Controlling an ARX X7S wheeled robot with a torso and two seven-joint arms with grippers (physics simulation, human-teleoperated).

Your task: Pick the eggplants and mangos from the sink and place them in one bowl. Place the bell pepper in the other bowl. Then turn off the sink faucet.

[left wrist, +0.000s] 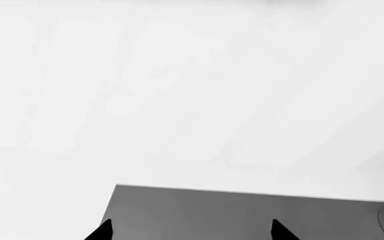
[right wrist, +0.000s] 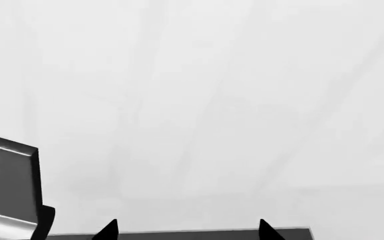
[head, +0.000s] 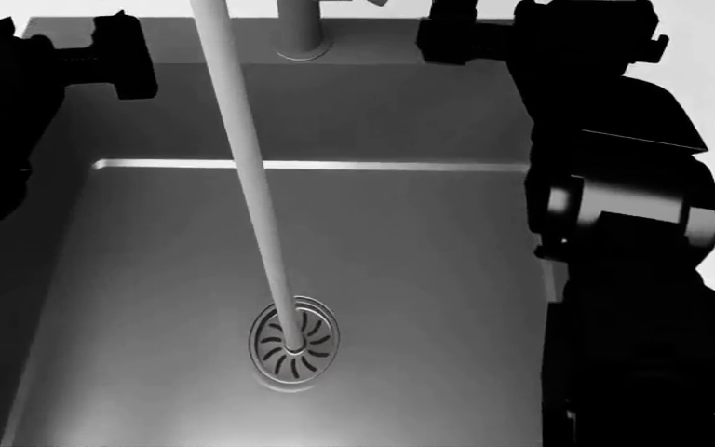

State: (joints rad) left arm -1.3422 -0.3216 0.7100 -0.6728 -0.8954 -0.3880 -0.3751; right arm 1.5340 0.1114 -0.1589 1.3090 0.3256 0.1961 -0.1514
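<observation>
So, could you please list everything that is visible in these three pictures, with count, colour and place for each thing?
sink: one, dark grey, fills the head view; no fruit shows in it.
drain: one, silver, slotted, on the sink floor.
water stream: one, pale grey, long and thin, falls from the faucet into the drain.
faucet lever: one, grey, flat, seen in the right wrist view.
counter: one, white, around the sink.
left arm: one, black, above the sink's left side.
right arm: one, black, above the sink's right side.
</observation>
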